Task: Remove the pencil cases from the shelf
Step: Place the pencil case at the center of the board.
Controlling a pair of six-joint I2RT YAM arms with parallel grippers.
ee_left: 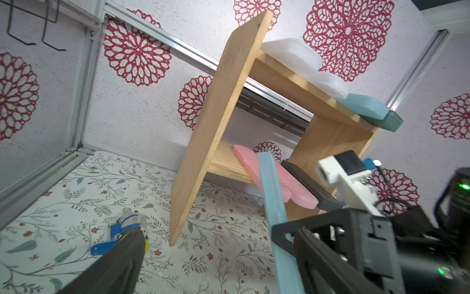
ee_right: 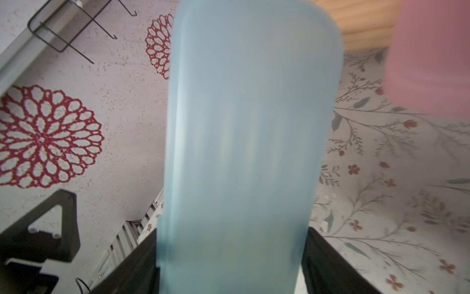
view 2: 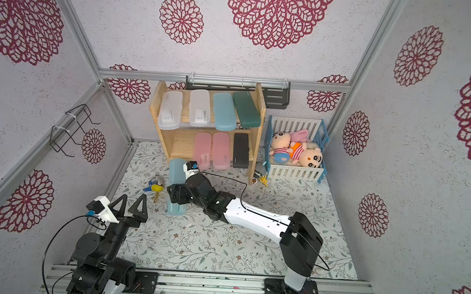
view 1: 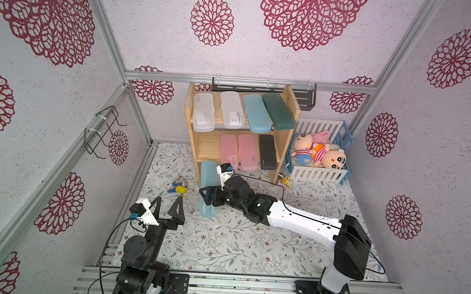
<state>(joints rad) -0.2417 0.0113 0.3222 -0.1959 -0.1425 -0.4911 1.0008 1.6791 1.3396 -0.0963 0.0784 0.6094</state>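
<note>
In both top views the wooden shelf (view 1: 285, 139) (view 2: 158, 103) stands at the back. Its upper tier carries two frosted white pencil cases (view 1: 203, 112) (view 1: 232, 109), a light blue one (view 1: 256, 112) and a dark green one (view 1: 278, 111). Two pink cases (view 1: 230, 151) (view 1: 246, 151) and a black case (view 1: 267, 152) lie on the lower tier. My right gripper (view 1: 207, 197) (view 2: 176, 194) (ee_right: 229, 254) is shut across another light blue pencil case (view 1: 208, 179) (ee_left: 274, 203) (ee_right: 241, 140), held in front of the shelf's left side. My left gripper (view 1: 168, 202) (view 2: 133, 200) (ee_left: 223, 267) is open and holds nothing, left of that case.
A white-and-blue crate (view 1: 318, 172) with plush toys stands right of the shelf. A small blue and yellow toy (view 1: 180, 187) lies on the floral mat just beyond my left gripper. A wire rack (view 1: 103, 131) hangs on the left wall, a dark grey rack (view 1: 304, 97) behind the shelf.
</note>
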